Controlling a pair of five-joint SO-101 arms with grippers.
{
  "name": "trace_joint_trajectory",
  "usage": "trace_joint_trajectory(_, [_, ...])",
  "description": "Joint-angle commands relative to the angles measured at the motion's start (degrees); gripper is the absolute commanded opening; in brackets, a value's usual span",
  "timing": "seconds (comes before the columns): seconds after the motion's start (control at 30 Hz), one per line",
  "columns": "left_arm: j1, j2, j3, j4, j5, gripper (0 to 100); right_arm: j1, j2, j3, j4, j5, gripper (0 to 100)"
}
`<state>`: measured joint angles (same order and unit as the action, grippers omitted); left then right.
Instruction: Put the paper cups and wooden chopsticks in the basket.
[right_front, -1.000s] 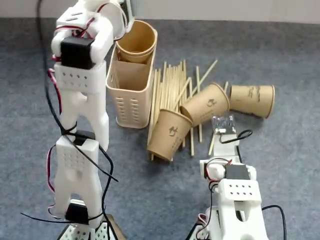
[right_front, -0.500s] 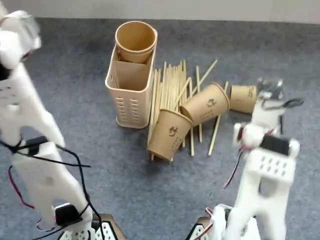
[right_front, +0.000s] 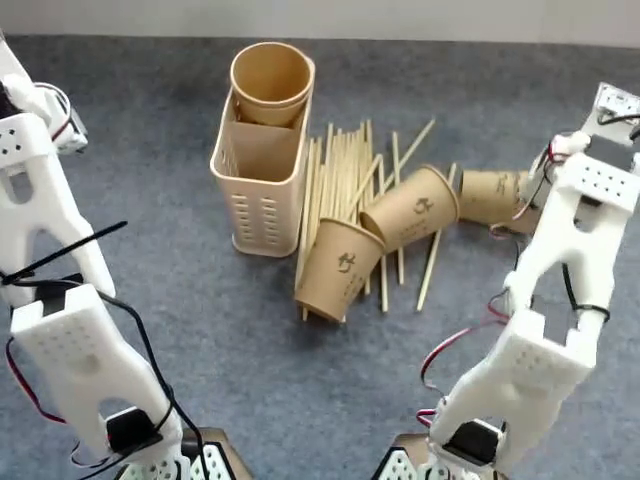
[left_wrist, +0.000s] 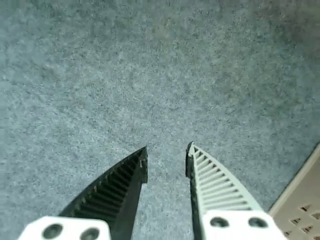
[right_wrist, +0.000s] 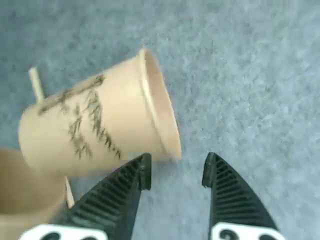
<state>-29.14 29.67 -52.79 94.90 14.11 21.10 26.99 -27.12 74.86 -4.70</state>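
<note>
right gripper (right_wrist: 177, 160) part open, empty, poised by cup (right_wrist: 100, 125) farthest from basket (right_front: 265, 215) for a grab; left gripper (left_wrist: 167, 149) likewise, near basket.

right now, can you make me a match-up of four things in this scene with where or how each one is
Things:
1. upright cup
2. chopsticks
3. left claw
4. right claw

Places or states:
A. open, beside the rim of a cup lying on its side
B. spread on the carpet next to the basket
C. open, over bare carpet by a corner of the basket
D. in the basket's compartment farther from the arms

Pairs: 1-D, 2-B, 3-C, 4-A
</note>
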Motion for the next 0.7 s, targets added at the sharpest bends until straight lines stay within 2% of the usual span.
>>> trace_joint_trajectory(0.0, [1.0, -2.6, 3.4, -3.3, -0.7, 14, -1.0, 5.1, -13.9, 0.5, -4.3, 18.0])
trace_joint_trajectory(0.23, [1.4, -2.6, 5.1, -3.0, -0.7, 14, -2.6, 15.8, -24.7, 0.4, -5.7, 18.0])
trace_joint_trajectory(0.47, [1.4, -2.6, 5.1, -3.0, -0.7, 14, -3.6, 25.9, -25.7, 0.6, -5.7, 17.9])
trace_joint_trajectory(0.53, [1.4, -2.6, 5.1, -3.0, -0.7, 14, -3.9, 28.4, -26.1, 2.3, -5.7, 14.3])
trace_joint_trajectory(0.67, [1.4, -2.6, 5.1, -2.9, -0.7, 14, -4.3, 30.0, -27.2, 4.8, -5.7, 0.2])
